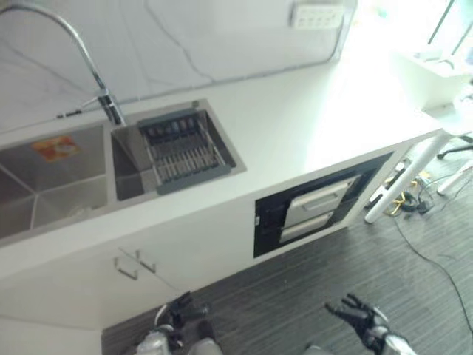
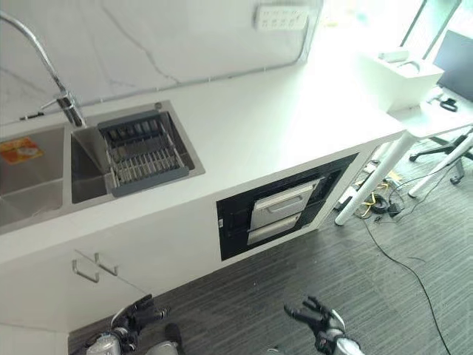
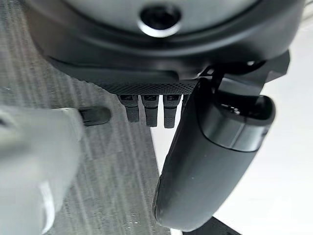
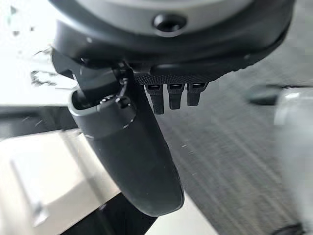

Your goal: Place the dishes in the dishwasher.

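- dishwasher built into the white counter front, right of the sink
- dish rack sits in the sink's right basin, contents unclear
- left hand, right hand both low over the floor in front of the counter, fingers relaxed, spread, empty

A long white table runs along a pale marbled wall, where a white socket strip is mounted. A steel double sink is set into the table, a curved tap rising behind it and a grey rack resting across one basin. White cupboard doors with metal handles stand below. The floor is dark striped carpet. Strong daylight floods in from windows at the far end, above a white desk and tangled cables.
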Controlling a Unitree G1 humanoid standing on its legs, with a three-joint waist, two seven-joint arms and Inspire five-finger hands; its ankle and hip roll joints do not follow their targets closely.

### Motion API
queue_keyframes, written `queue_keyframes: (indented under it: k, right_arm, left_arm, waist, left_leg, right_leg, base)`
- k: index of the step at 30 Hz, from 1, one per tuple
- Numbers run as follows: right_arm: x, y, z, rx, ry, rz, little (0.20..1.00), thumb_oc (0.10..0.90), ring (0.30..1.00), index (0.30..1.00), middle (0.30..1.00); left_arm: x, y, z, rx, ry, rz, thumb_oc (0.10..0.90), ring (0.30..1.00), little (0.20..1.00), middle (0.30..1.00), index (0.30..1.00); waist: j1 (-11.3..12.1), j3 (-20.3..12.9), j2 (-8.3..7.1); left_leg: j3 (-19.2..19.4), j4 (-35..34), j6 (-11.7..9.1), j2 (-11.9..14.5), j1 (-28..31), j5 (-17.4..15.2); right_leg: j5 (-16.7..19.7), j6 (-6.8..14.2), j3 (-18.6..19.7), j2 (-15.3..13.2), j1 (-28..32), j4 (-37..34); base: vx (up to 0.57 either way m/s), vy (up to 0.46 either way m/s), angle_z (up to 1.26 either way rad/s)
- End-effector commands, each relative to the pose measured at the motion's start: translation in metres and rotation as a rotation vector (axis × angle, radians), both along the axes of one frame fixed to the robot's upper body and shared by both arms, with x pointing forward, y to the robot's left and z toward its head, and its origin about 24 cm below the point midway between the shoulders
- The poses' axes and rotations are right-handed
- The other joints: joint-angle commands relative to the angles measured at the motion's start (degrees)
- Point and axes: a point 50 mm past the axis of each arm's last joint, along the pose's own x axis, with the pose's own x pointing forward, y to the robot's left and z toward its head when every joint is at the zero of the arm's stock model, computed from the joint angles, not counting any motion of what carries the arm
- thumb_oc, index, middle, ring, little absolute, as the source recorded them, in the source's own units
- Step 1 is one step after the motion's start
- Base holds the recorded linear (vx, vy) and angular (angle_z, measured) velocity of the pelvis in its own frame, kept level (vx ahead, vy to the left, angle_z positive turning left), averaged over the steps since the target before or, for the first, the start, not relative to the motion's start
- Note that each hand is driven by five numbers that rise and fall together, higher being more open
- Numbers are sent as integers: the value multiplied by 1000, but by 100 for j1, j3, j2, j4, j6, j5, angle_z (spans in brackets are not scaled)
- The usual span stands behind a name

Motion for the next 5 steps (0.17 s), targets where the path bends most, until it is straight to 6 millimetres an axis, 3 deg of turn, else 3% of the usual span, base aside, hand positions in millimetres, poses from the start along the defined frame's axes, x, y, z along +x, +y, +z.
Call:
queue_keyframes:
  k: [1,5]
  right_arm:
    - [51,3,20,-61,-144,89,900,800,900,900,900]
    - [32,6,9,-66,-51,87,900,800,900,900,900]
  left_arm:
    - [30,20,18,102,-110,8,800,900,900,900,900]
    - [16,22,11,108,-37,33,800,900,900,900,900]
  waist:
    - [179,254,-17]
    - [180,165,-39]
  left_leg:
    - [-84,1099,-183,120,291,-1477]
    - [-88,1099,-203,157,383,-1491]
  right_leg:
    - [-207,-138,51,164,-245,294]
    - [-275,-162,56,218,-134,294]
  base:
    - [61,1,-15]
    - [62,-4,-2]
